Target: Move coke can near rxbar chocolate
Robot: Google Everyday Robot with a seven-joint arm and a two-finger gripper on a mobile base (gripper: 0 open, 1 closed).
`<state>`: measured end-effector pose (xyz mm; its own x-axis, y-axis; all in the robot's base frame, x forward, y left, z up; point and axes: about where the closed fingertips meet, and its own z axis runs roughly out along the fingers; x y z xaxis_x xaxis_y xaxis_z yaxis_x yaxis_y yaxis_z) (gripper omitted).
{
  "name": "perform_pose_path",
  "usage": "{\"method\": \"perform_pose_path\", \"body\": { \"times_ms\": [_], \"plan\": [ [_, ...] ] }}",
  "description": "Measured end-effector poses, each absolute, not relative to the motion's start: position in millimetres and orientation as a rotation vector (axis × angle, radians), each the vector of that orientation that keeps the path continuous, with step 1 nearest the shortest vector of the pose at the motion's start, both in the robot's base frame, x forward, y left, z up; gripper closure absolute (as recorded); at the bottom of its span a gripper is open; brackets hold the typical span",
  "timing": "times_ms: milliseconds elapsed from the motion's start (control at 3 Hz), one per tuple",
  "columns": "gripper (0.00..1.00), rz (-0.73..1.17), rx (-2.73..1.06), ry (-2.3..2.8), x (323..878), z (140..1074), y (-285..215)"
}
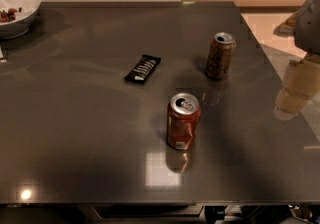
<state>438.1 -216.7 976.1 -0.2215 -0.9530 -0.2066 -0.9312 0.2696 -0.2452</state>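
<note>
Red coke can [183, 121] stands upright near the front-centre of the surface [75, 143]. It is a metal cylinder with a silver top, an open tab hole and pale markings near the base, and a faint reflection shows beneath it. The rxbar chocolate [143, 69] lies flat behind and to the left of it, well apart. It is a thin black rectangular wrapper with white lettering stripes, set at a diagonal. A brownish-tan can [220, 56] with a silver top stands upright behind and to the right of the coke can, apart from both. The surface is dark grey, smooth and glossy, with light patches mirrored near its front edge. A white rounded bowl [20, 24] sits at the far left corner, with pale crumpled lining and dark reddish bits inside. The tool [311, 20] is only partly in view at the right edge, pale grey and raised beyond the surface's right side. It holds nothing visible, and I cannot tell how open it is.
</note>
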Motion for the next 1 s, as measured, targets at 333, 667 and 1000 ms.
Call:
{"method": "perform_pose_path", "body": {
  "times_ms": [333,667,1000],
  "plan": [
    [0.00,-0.098,-1.725,2.232,438.1,976.1,-216.6],
    [0.00,-0.040,-1.733,2.208,437.1,972.8,-208.0],
    [0.00,0.077,-1.770,2.128,429.9,960.6,-187.6]
  ]
}}
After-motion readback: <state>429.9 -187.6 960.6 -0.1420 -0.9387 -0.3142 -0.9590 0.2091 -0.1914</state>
